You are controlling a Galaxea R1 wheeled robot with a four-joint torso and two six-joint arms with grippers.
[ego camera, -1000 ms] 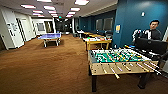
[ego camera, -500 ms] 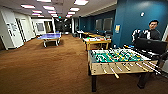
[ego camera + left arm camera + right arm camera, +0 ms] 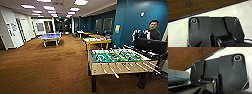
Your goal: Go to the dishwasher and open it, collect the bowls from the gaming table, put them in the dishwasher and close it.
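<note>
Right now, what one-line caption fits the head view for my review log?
Carpeted games room: foosball table near right, a person behind it, yellow-sided table beyond, blue ping-pong table far left.

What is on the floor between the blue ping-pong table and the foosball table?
Bare brown carpet in the head view; nothing stands between the ping-pong table and the foosball table.

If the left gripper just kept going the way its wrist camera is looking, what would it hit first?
Most likely the floor: beyond the robot's own dark plate lies a pale surface and, past a dark strip, brown carpet. Nothing else shows in that line, though depth is hard to judge.
</note>
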